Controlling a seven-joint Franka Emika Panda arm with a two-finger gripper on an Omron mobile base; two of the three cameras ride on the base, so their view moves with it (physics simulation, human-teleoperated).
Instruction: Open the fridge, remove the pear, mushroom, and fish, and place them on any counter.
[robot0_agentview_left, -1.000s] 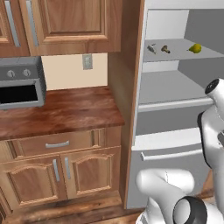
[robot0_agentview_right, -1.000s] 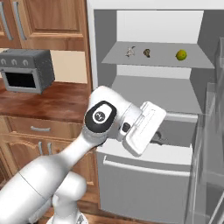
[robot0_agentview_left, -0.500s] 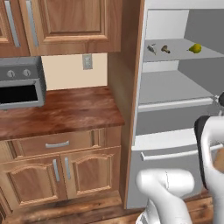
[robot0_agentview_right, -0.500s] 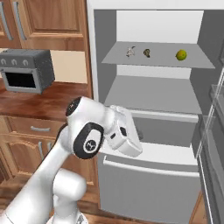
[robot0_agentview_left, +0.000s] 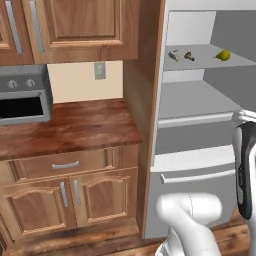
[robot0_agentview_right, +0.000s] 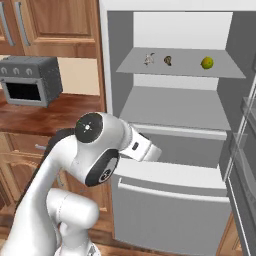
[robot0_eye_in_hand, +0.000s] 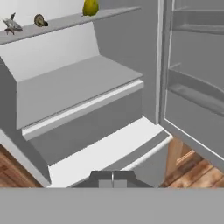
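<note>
The fridge (robot0_agentview_right: 175, 150) stands open, its door swung to the right. On its upper shelf (robot0_agentview_right: 180, 67) lie the fish (robot0_agentview_right: 149, 59), the mushroom (robot0_agentview_right: 168, 60) and the pear (robot0_agentview_right: 207, 62) (spaced apart, in that order from the left). The tool (robot0_eye_in_hand: 113, 178) is fully closed with nothing in it, low before the fridge drawer. The wooden surface (robot0_agentview_left: 70, 127) lies left of the fridge.
</note>
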